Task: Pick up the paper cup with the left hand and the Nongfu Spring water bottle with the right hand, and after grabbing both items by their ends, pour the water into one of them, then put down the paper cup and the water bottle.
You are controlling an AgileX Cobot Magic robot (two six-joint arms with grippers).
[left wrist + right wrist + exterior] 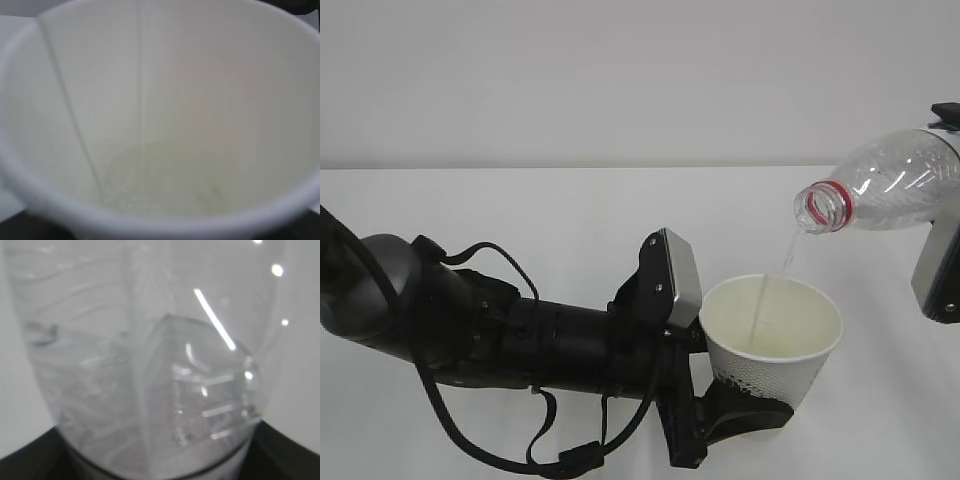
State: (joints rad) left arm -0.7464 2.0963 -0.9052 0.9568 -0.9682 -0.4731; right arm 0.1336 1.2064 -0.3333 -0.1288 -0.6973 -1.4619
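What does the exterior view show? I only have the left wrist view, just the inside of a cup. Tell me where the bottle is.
Observer: The bottle hangs tilted above and right of the cup, uncapped mouth toward it.
Operator: Say whether water is landing inside.
Observer: Yes. A thin stream falls from the mouth past the rim into the cup.
Operator: Report the cup's grip.
Observer: The left claw clamps its lower wall, and the cup leans slightly.
Operator: Now the right wrist view.
Observer: The bottle's clear wall fills it; the claw tips are hidden.
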